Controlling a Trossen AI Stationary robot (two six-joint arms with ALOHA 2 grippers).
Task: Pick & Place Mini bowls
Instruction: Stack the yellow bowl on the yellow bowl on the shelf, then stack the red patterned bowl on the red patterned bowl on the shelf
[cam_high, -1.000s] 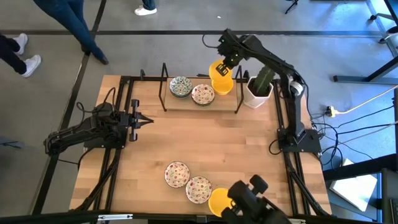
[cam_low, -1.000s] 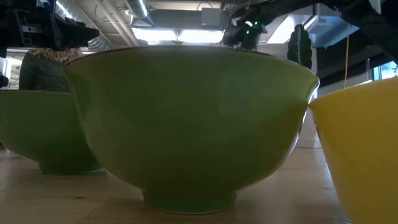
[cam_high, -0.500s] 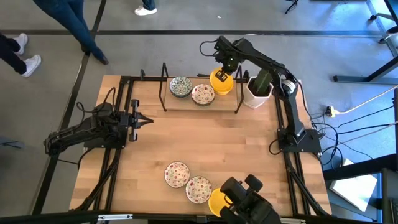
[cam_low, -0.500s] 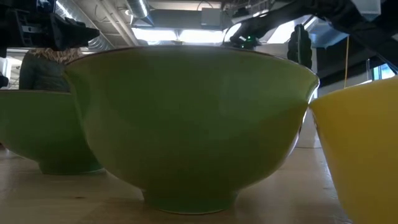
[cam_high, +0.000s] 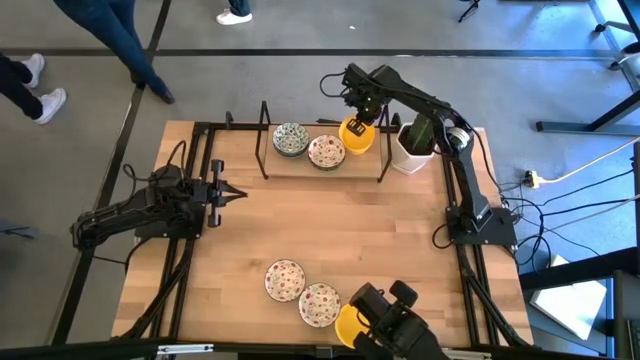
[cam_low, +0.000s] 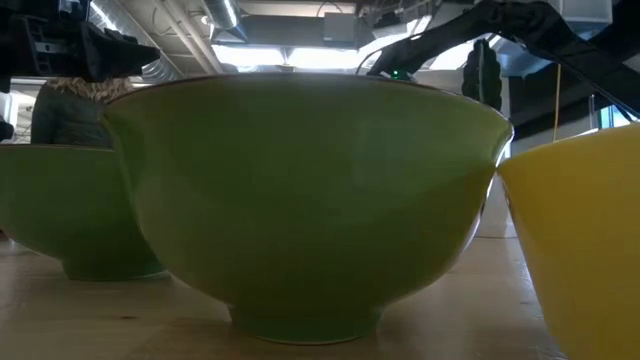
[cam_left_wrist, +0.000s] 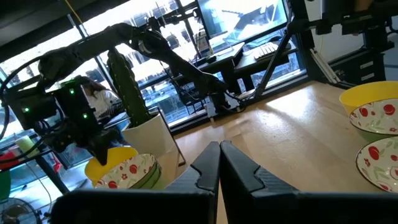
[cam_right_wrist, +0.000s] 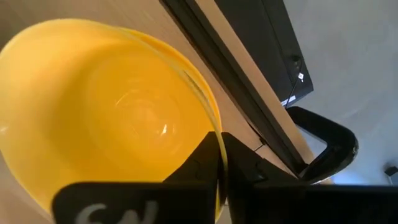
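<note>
My right gripper (cam_high: 356, 122) is over the table's far edge, shut on a yellow mini bowl (cam_high: 357, 136). That bowl is down at the dark rack (cam_high: 320, 172), beside a red-speckled bowl (cam_high: 326, 151) and a green-blue patterned bowl (cam_high: 291, 139). In the right wrist view a second yellow rim (cam_right_wrist: 186, 71) shows just outside the held bowl (cam_right_wrist: 118, 118). Two more red-speckled bowls (cam_high: 285, 280) (cam_high: 319, 304) and a yellow one (cam_high: 349, 325) stand on their bases at the near edge. My left gripper (cam_high: 230, 193) waits shut at the table's left side. My right gripper pinches the yellow bowl's rim (cam_right_wrist: 214, 134) between its two fingers, one inside the bowl and one outside. The fingers come from above, slanting in from the far right. The bowl is low at the rack. Whether its base rests there I cannot tell.
A white square pot with a cactus (cam_high: 415, 143) stands close to the right of the held bowl, under my right arm. The rack's upright posts (cam_high: 264, 140) (cam_high: 384, 150) flank the far bowls. Bare wood (cam_high: 330, 225) lies mid-table. People's legs (cam_high: 120, 40) show beyond the far edge.
My right gripper has gone down and a little toward the table's left, staying shut on the yellow bowl. The bowl has come down from above the rack to beside the red-speckled bowl.
</note>
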